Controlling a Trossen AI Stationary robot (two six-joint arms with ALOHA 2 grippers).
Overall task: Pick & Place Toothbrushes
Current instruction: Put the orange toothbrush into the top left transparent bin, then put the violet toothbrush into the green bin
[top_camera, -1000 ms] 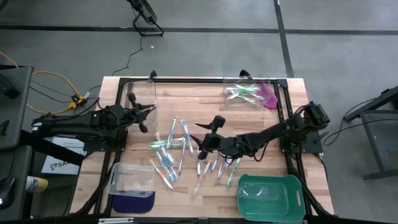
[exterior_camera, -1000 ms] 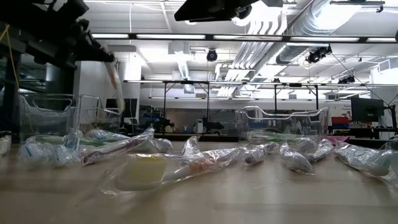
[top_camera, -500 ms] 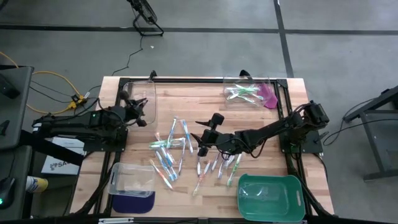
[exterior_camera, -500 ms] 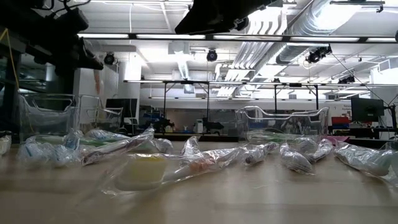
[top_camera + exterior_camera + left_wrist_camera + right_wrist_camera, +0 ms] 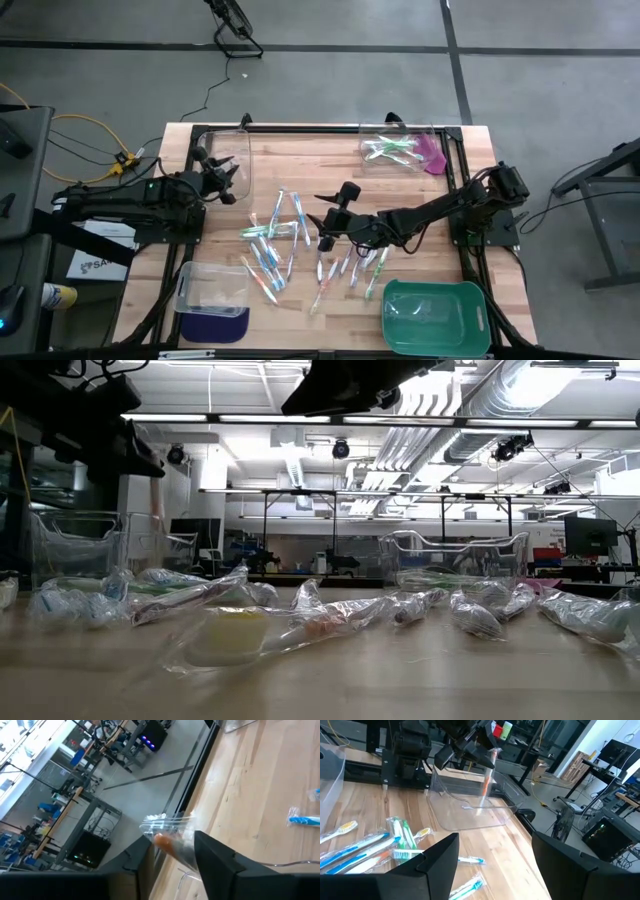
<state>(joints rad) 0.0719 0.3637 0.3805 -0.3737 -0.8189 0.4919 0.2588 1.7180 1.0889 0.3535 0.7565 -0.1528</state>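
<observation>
Counting from above, roughly sixteen wrapped toothbrushes (image 5: 272,247) lie scattered mid-tabletop (image 5: 300,160), with three clear bins, one (image 5: 228,152) at the far left corner, one (image 5: 400,150) holding green brushes, one (image 5: 212,290) near the front, plus a single green tray (image 5: 435,315). Left tool (image 5: 225,180) hangs over the far-left bin, its wrist view showing a pink-orange toothbrush (image 5: 167,844) between parted fingers, grip uncertain. Right tool (image 5: 328,215) hovers wide apart and empty above the pile.
</observation>
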